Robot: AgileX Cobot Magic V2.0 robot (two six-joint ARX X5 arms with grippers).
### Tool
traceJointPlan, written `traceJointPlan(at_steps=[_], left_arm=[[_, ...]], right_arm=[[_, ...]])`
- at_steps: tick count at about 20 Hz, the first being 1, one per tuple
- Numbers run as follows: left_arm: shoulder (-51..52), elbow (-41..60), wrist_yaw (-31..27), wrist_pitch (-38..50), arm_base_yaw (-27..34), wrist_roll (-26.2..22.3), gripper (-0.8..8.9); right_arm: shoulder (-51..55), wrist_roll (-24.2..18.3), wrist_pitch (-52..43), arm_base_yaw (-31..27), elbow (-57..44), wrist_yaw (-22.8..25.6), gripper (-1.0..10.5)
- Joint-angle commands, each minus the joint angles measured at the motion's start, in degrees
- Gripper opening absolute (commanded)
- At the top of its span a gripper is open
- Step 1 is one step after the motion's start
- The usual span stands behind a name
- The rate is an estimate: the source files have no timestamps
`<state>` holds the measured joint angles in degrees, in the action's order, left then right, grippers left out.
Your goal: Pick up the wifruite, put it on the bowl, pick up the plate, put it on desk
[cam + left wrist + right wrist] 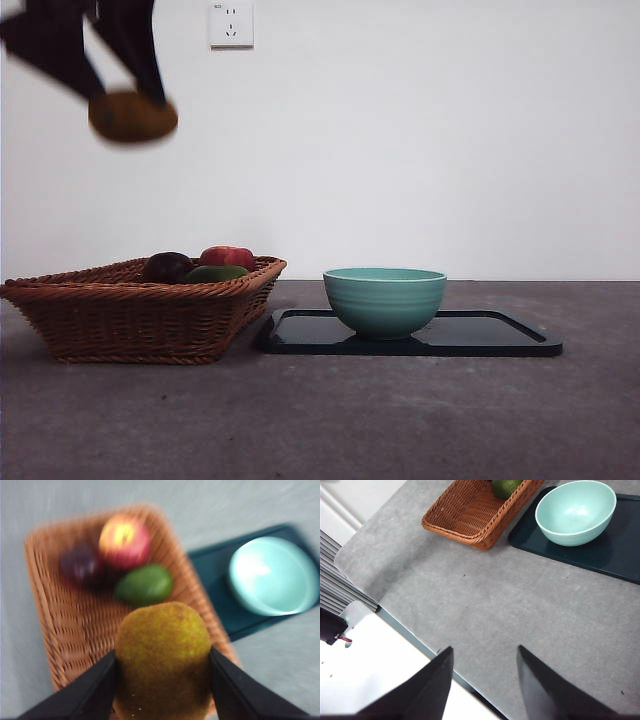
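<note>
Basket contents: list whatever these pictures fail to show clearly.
- Dark purple fruit: blurred in the left wrist view; half hidden by the basket rim in the front view.
- Kiwi in the left gripper: motion-blurred in the front view.
- Green fruit: cut off by the right wrist view's edge.

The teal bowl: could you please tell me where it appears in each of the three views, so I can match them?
Front view: the teal bowl stands right of centre on the black tray.
Left wrist view: at the right edge, beyond the kiwifruit that the left gripper holds.
Right wrist view: top right, on the tray.
Shared landmark: the wicker basket next to the tray.
</note>
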<state>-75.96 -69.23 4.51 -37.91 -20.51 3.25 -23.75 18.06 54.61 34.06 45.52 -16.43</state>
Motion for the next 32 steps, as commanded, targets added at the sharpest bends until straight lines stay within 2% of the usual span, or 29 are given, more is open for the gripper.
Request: traceJointPlan(at_steps=[1, 8, 13, 14, 15, 16, 17, 21, 23, 25, 27, 31, 32], left_arm=[[-2.19, 4.15, -1.33, 6.40, -0.35, 5.55, 1.84], [-14.25, 6.64, -5.62, 13.33, -0.63, 8.90, 1.83], [-20.90, 6.64, -6.69, 16.57, -1.97, 8.81, 1.86], [-21.73, 6.64, -6.71, 16.52, -2.10, 8.81, 1.92], [-22.36, 6.64, -6.71, 16.17, -2.43, 8.83, 2.46], [-22.53, 6.64, -6.71, 16.00, -2.71, 8.83, 3.22], [-22.53, 6.62, -6.71, 16.22, -3.06, 8.83, 3.53], [-18.93, 6.60, -6.71, 16.11, -3.69, 8.81, 3.52], [-13.81, 6.60, -6.69, 15.54, -3.69, 8.59, 3.52], [-7.41, 6.60, -6.36, 13.68, -3.78, 6.62, 3.51], [0.15, 6.60, -2.34, 9.42, -4.87, 3.28, 3.50], [14.45, 6.60, 13.46, 0.98, -7.30, -1.40, 3.43], [17.00, 6.60, 15.61, -1.53, -7.52, -3.02, 3.43]], right_arm=[[-0.07, -0.02, -0.83, 0.39, 0.98, 0.22, 2.0], [-0.07, 0.63, -1.90, 0.42, 0.98, 0.66, 2.0], [-0.07, 0.70, -1.90, 0.42, 0.98, 1.40, 2.0], [-0.07, 0.79, -1.90, 0.42, 0.98, 1.44, 2.0], [-0.07, 0.83, -1.90, 0.42, 0.98, 1.42, 2.0], [-0.07, 0.83, -1.92, 0.42, 0.98, 1.42, 2.0], [-0.07, 0.85, -1.90, 0.42, 0.98, 1.42, 2.0], [-0.09, 1.88, -1.99, 0.39, 0.98, 1.90, 2.2], [-0.13, 3.06, -2.56, 0.39, 0.98, 3.32, 2.8], [-0.57, 4.81, -4.98, 0.39, 0.98, 4.72, 2.8], [-2.32, 5.99, -8.11, 0.35, 0.98, 7.85, 2.8], [-9.66, 5.97, -12.55, 0.28, 0.98, 8.11, 2.8], [-11.13, 5.95, -13.00, 0.28, 0.98, 8.50, 2.8]])
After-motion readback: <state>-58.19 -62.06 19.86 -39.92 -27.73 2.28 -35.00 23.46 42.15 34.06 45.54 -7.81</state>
